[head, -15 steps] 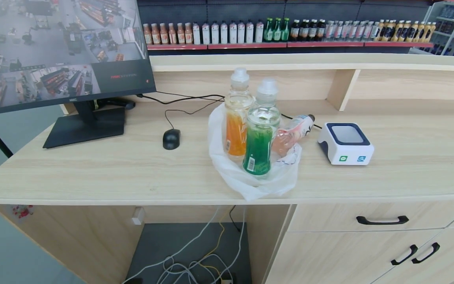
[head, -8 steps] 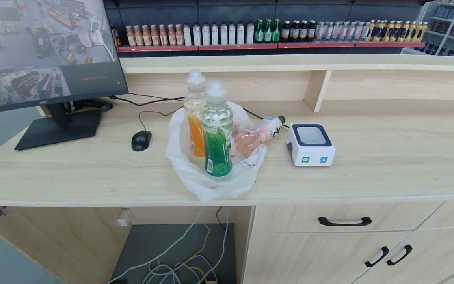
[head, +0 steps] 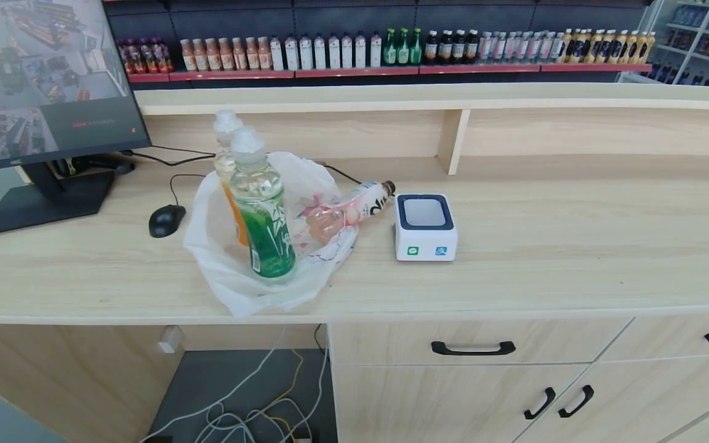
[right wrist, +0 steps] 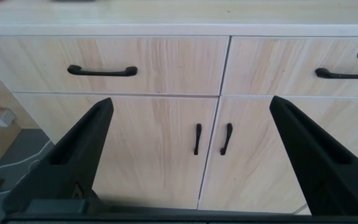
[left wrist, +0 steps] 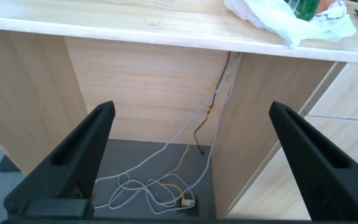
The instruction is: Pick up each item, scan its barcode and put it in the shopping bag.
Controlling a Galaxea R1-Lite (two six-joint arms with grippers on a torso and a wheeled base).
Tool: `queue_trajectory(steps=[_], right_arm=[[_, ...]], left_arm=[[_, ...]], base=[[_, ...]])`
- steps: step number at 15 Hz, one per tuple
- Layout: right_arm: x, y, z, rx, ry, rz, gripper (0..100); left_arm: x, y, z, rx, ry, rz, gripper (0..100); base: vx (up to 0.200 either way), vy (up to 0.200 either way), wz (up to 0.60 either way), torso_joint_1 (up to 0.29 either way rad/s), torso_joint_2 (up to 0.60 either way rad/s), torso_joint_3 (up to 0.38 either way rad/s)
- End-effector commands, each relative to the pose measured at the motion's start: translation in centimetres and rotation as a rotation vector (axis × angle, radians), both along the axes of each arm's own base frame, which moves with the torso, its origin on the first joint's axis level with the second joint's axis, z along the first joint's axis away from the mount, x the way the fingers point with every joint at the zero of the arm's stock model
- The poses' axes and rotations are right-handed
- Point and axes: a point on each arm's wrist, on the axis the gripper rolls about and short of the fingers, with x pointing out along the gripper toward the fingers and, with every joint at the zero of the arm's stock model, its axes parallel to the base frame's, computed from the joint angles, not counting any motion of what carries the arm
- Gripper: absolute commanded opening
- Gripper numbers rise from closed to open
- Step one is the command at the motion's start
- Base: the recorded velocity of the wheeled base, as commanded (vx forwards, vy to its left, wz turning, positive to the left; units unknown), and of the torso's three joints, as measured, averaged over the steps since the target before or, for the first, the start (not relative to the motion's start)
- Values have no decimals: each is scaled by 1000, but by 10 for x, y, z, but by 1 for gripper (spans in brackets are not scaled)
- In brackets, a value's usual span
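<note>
A white shopping bag (head: pixel 231 283) lies open on the wooden counter (head: pixel 545 246). In it a green bottle (head: pixel 263 215) stands upright, with an orange bottle (head: pixel 226 154) upright right behind it. A pink bottle (head: pixel 345 209) lies on its side on the bag's edge, cap toward the white barcode scanner (head: pixel 425 229). My left gripper (left wrist: pixel 194 168) is open and empty in front of the counter, higher than its top, facing the kneehole; the bag (left wrist: pixel 272 18) lies ahead and to the right of it. Open and empty too, my right gripper (right wrist: pixel 191 162) hangs in front of the cabinet doors (right wrist: pixel 166 149).
A monitor (head: pixel 34 80) and a black mouse (head: pixel 167 220) sit left of the bag. Loose cables (left wrist: pixel 160 186) lie on the kneehole floor. Drawers with black handles (right wrist: pixel 102 71) run under the counter. A raised ledge (head: pixel 391 98) and stocked shelves stand behind.
The whole head picture has slid leftward, so the camera has moved sideways to the right. The bag, bottles and scanner keep their places relative to one another.
</note>
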Motion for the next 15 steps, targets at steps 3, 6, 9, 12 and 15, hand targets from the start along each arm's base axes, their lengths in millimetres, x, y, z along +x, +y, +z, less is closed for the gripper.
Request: queue_trajectory(steps=[3, 6, 9, 12, 15], right_arm=[[0, 0, 0, 0, 0, 1, 100], [0, 0, 0, 0, 0, 1, 100], [0, 0, 0, 0, 0, 1, 100], [0, 0, 0, 0, 0, 1, 100], [0, 0, 0, 18, -1, -16, 100]], left_arm=[[0, 0, 0, 0, -1, 1, 100], [0, 0, 0, 5, -1, 1, 100], [0, 0, 0, 5, -1, 1, 100], [0, 0, 0, 5, -1, 1, 100], [0, 0, 0, 5, 1, 1, 100]], base=[[0, -67, 0, 2, -1, 1], [0, 0, 0, 0, 0, 0], [0, 0, 0, 0, 0, 0], [0, 0, 0, 0, 0, 0], [0, 0, 0, 0, 0, 0]])
